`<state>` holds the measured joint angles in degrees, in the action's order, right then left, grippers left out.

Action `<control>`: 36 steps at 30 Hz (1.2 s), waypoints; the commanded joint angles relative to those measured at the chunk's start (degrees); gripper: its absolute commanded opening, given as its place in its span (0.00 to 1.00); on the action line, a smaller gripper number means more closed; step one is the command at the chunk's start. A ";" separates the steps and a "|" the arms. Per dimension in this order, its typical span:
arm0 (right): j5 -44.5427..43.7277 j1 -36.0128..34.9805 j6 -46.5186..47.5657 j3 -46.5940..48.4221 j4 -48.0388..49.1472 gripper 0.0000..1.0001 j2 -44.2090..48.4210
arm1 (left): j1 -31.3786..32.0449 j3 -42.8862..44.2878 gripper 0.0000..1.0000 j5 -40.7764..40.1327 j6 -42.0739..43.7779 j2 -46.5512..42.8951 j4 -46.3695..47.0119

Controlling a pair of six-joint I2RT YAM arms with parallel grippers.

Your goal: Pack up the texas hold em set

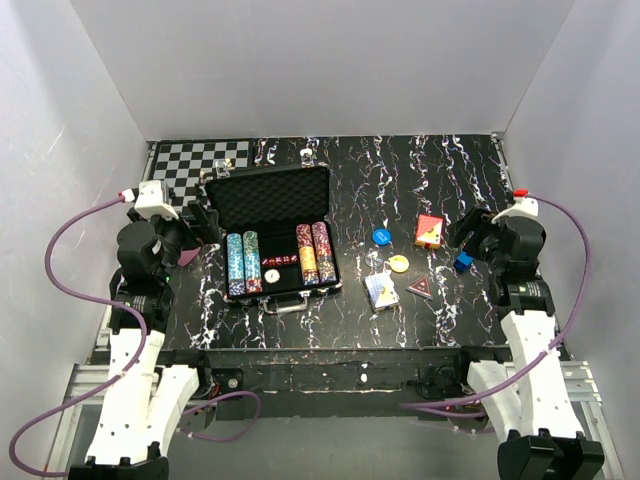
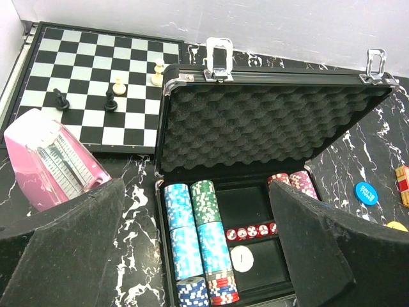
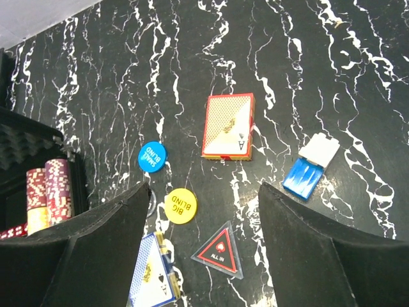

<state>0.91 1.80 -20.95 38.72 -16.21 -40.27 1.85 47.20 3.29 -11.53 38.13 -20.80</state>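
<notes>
Black metal-trimmed poker briefcase [image 1: 268, 200] sits open left of centre on the black marbled surface [image 1: 400, 170], egg-crate foam lid raised, striped chip rows [image 2: 182, 217] inside. Both the left tool [image 2: 197, 187] and right tool [image 3: 204, 188] gape wide, gripping nothing. Only the right wrist view lets you read the round blue "small blind" button [image 3: 152, 155].

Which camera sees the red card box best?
The right wrist view: the red card box lies whole in mid-picture, its ace showing. The top external view shows it small; the left wrist view catches only a sliver at the right edge.
</notes>
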 commanded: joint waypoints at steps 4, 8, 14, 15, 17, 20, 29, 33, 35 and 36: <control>1.82 -1.01 2.93 10.66 -12.34 0.70 -5.68 | 0.17 -0.71 0.98 0.40 1.25 -0.51 -0.21; -0.64 -4.24 3.99 14.45 -17.88 0.68 -9.99 | 0.26 -0.71 0.98 0.67 1.60 -0.42 -0.21; -12.32 -18.21 2.85 18.67 -21.93 0.68 -18.69 | 0.26 -0.88 0.98 0.05 1.60 -0.42 -0.38; -12.94 -20.59 1.97 19.02 -21.76 0.68 -20.44 | 0.35 -0.88 0.98 0.05 1.51 -0.25 -0.30; -13.38 -26.12 -0.57 19.46 -20.89 0.67 -24.57 | 0.35 -0.88 0.98 0.23 1.34 -0.16 -0.21; -13.65 -33.85 -3.04 21.39 -19.22 0.67 -31.07 | 0.61 -0.88 0.98 0.14 1.33 0.01 -0.21; -13.22 -35.30 -1.64 28.60 -16.40 0.68 -49.54 | 1.49 -1.06 0.98 0.05 1.25 0.19 -0.21; -11.89 -33.27 0.03 30.62 -15.17 0.70 -52.10 | 1.58 -1.06 0.98 -0.04 1.25 0.19 -0.21; -10.67 -33.36 0.56 32.11 -16.05 0.70 -54.02 | 1.58 -1.06 0.98 -0.13 1.25 0.37 -0.12; -10.05 -33.36 0.47 32.21 -15.87 0.70 -54.99 | 1.58 -0.97 0.98 -0.21 1.25 0.45 -0.21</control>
<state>-10.48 -31.73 -21.76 66.87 -33.63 -93.51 3.18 46.41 3.49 -10.52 38.44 -20.95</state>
